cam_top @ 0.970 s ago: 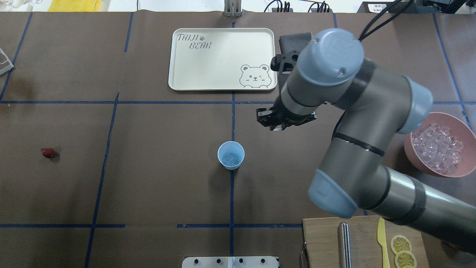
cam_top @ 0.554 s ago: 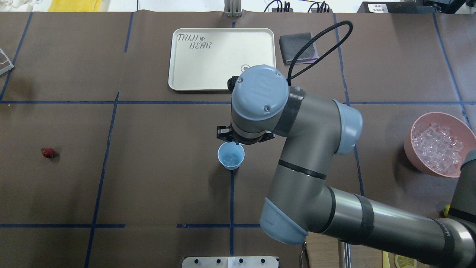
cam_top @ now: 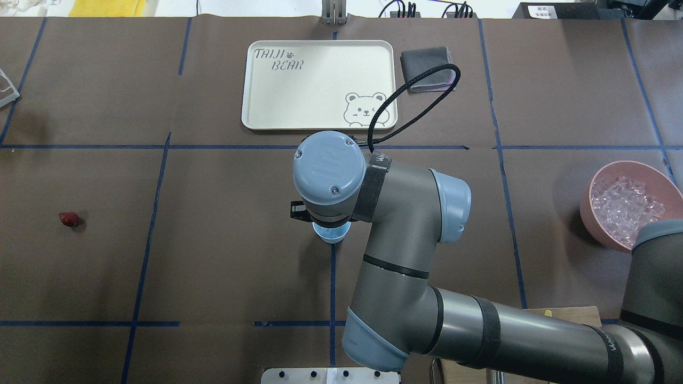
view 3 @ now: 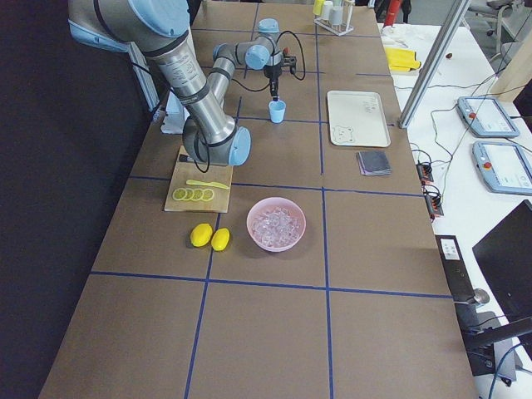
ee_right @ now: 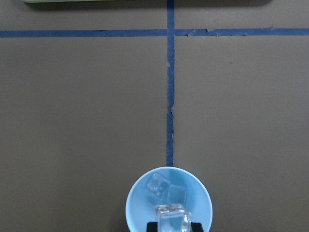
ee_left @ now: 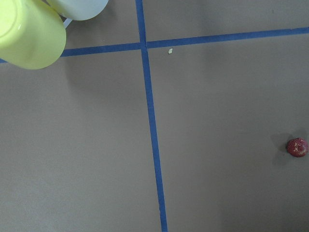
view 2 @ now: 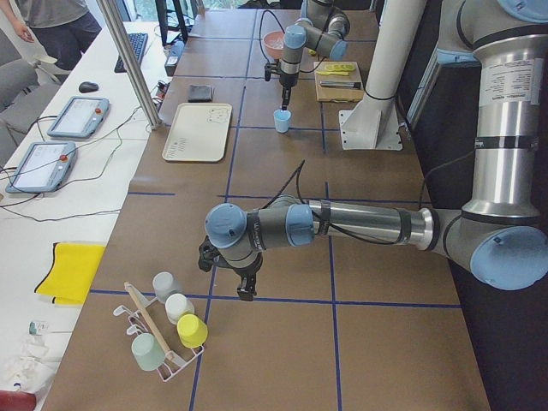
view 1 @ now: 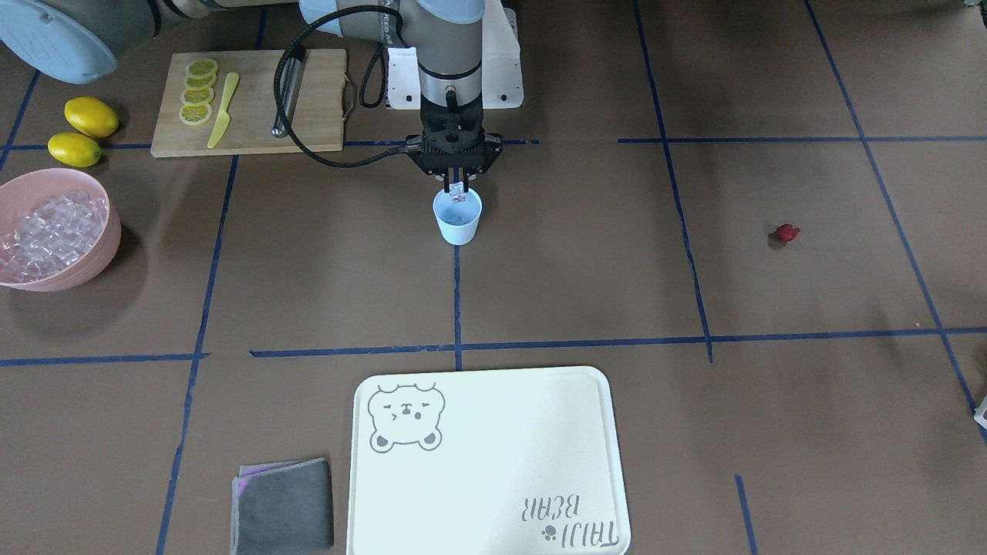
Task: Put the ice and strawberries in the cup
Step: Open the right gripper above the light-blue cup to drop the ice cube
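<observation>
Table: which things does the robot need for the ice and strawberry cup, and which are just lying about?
Needed: blue cup, ice cube in the right gripper, ice in the pink bowl, strawberry.
Just lying about: lemons, cutting board, lemon slices, bear tray, grey cloth.

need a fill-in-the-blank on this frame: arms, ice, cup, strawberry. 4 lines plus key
1. The ____ arm's end effector holds a small clear ice cube directly above the small light-blue plastic cup.
2. Inside that cup lie ____ other ice cubes.
3. More clear ice fills the large ____ bowl.
4. The small red strawberry lies on the brown tabletop, not yet in the ____.

Missing words: right; two; pink; cup
</observation>
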